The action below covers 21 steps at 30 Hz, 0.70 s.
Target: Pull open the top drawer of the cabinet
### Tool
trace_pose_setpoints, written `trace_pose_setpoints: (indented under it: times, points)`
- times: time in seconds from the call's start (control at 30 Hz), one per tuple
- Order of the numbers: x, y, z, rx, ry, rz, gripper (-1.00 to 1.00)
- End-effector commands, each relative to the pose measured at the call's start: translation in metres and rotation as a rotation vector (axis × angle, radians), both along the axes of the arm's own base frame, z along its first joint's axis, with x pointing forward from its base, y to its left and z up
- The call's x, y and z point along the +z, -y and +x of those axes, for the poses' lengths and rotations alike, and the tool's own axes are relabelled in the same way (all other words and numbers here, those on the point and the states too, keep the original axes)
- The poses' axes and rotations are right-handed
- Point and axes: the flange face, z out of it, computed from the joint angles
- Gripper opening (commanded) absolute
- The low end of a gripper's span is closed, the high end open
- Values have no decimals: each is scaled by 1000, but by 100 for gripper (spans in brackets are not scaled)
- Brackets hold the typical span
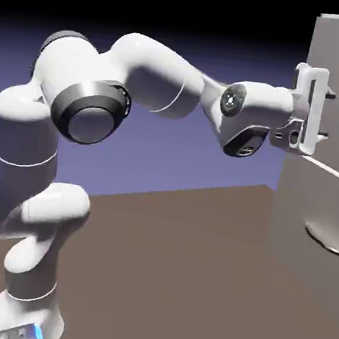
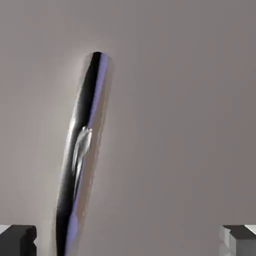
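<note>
The top drawer (image 1: 335,143) is on the exterior view's right, in the upper part of the cabinet (image 1: 287,204), and its plain grey front fills the background of the hand view. Its handle (image 2: 67,170) is a slim, shiny bar that runs lengthwise in the hand view, leaning a little, with its upper end tipped to that view's right. Dark, violet and brown bands show along it, with a paler patch midway.

The gripper (image 1: 327,115) is right in front of this drawer, pointing at it, with its two fingers one above the other in the exterior view. They stand wide apart and grip nothing. In the hand view the handle runs down into the space between the fingertips (image 2: 237,241), much nearer the left-hand one, with grey drawer front showing on both sides of it. Whether a fingertip touches the front, I can't tell.

Below is the lower drawer (image 1: 304,280), with its own curved handle. The arm (image 1: 157,75) reaches across from the exterior view's left, above the brown table (image 1: 168,276).

The exterior view's right edge cuts off the cabinet and the top drawer's handle. In the hand view, the handle's lower end is out of frame, and only parts of the fingertips show.
</note>
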Motion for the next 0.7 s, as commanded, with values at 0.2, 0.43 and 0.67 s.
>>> trace_pose_setpoints:
  times: [0.2, 0.43, 0.67]
  points:
    - [11, -3, 21, -68, 82, 125, 0]
    - [16, -1, 54, -75, 97, 142, 0]
    - [13, -4, 60, -74, 93, 137, -100]
